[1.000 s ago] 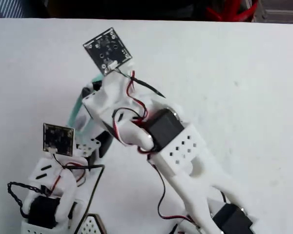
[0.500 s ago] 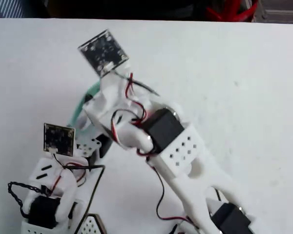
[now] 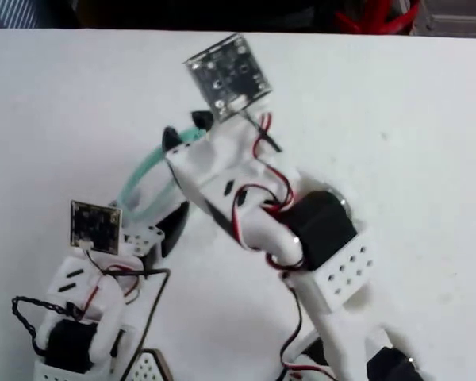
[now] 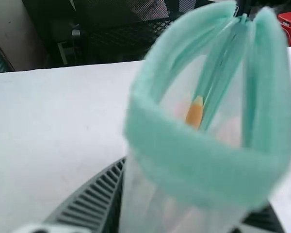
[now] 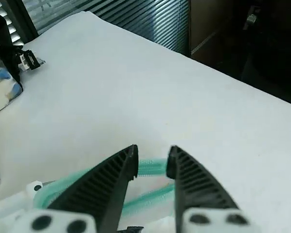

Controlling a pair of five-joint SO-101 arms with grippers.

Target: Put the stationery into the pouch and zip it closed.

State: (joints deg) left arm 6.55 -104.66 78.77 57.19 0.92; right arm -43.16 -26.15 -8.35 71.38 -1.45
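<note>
At centre left of the high view, the translucent pouch with a teal zip rim (image 3: pixel 139 186) shows as little more than a curved teal band, since the white right arm crosses over its right side and hides the rest. In the left wrist view the pouch (image 4: pixel 199 165) is blurred and cut off by the bottom edge. Its mouth gapes toward the camera. An orange pencil tip (image 4: pixel 194 111) stands inside, and the pale pinkish shapes around it are too soft to name. The left fingers (image 4: pixel 94 199), dark and ribbed, sit at the lower left and lower right of that frame on either side of the pouch's wall, clamped on it. In the right wrist view the black right fingers (image 5: pixel 116 179) fill the lower centre. They are parted by a narrow gap with nothing between the tips. The teal rim (image 5: pixel 153 167) runs across behind that gap, and whether a tip touches it cannot be told. The pouch is held above the white desk (image 3: pixel 397 119).
</note>
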